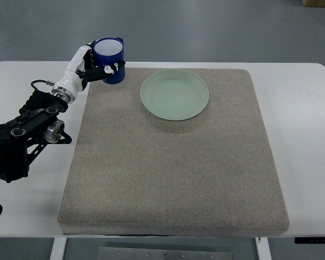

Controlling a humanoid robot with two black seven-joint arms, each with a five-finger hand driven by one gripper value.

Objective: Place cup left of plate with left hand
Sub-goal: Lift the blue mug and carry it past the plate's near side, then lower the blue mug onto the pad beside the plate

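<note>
A blue cup point(110, 59) with a white inside is held upright at the far left corner of the grey mat point(173, 162), left of the pale green plate point(175, 94). My left hand point(92, 66) comes in from the left edge and is wrapped around the cup's left side, a thumb across its front. I cannot tell whether the cup's base touches the mat. The right arm is out of view.
The mat lies on a white table point(303, 108). The left arm's black links point(21, 135) lie over the table's left part. The plate sits a short gap to the right of the cup.
</note>
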